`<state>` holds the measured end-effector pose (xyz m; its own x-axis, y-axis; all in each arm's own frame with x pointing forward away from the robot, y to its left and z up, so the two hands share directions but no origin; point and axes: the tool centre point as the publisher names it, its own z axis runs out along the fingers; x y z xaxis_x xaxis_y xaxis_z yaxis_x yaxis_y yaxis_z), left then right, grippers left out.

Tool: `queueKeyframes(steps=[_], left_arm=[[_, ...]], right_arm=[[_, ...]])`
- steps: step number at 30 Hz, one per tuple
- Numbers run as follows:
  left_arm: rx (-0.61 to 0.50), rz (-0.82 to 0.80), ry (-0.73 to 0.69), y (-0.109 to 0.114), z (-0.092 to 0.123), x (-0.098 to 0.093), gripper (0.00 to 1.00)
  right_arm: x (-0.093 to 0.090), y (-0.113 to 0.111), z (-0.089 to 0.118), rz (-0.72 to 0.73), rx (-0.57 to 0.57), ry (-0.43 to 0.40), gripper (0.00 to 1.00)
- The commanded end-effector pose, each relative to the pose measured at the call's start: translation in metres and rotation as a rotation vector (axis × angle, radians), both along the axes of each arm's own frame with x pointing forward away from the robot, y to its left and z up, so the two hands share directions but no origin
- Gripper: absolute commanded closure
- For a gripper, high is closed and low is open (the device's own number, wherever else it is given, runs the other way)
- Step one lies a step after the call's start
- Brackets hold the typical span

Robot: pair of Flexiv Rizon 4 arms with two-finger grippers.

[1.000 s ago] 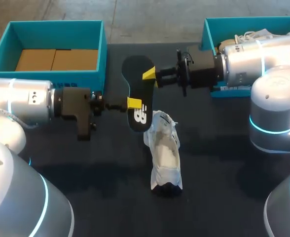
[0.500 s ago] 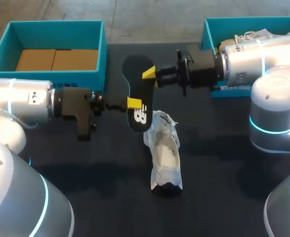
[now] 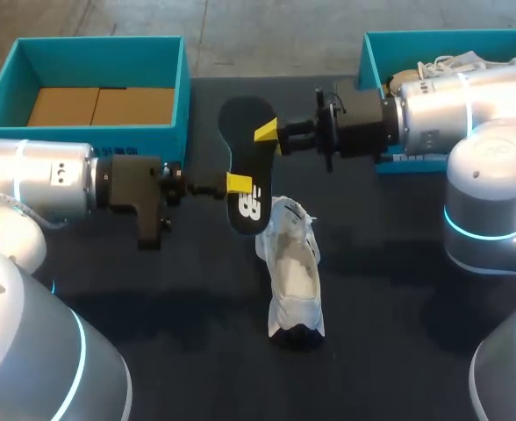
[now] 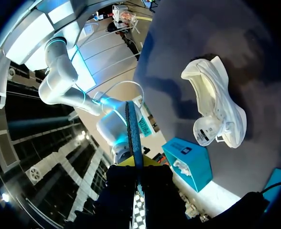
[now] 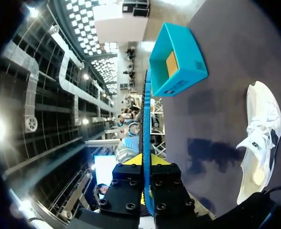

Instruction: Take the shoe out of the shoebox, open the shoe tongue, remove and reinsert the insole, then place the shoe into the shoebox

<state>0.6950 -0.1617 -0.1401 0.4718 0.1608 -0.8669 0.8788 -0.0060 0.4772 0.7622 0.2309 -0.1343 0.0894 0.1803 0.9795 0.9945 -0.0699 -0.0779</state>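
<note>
My left fingers point(image 3: 238, 183) pinch the black insole point(image 3: 246, 158) low down and my right fingers point(image 3: 265, 132) grip it higher, holding it roughly flat above the white shoe point(image 3: 293, 276) on the tabletop point(image 3: 398, 289). With both clamped, I reckon any mismatched pull could buckle it or drop it.

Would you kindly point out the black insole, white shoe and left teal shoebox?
black insole point(image 3: 243, 158), head view, its middle.
white shoe point(image 3: 295, 276), head view, inner lining.
left teal shoebox point(image 3: 109, 136), head view, front wall.
</note>
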Motion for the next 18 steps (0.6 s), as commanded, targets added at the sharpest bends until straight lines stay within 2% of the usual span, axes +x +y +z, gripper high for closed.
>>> queueKeyframes(steps=[1,2,3,4,18], left_arm=[[-0.006,0.003,0.002,0.000,-0.001,-0.001,0.52],[-0.008,0.003,0.004,0.000,-0.001,-0.001,0.25],[-0.010,0.002,0.006,0.001,-0.001,-0.001,0.04],[-0.011,0.002,0.007,0.001,-0.001,-0.001,0.00],[-0.015,0.012,0.032,0.012,0.003,0.000,0.00]], right_arm=[[0.000,0.002,-0.001,0.001,-0.001,0.001,1.00],[0.000,0.002,-0.001,0.001,-0.001,0.001,1.00],[0.000,0.002,-0.001,0.001,-0.001,0.001,1.00],[-0.001,0.001,-0.001,0.001,0.000,0.002,1.00],[0.000,-0.005,-0.009,-0.007,0.004,0.011,1.00]])
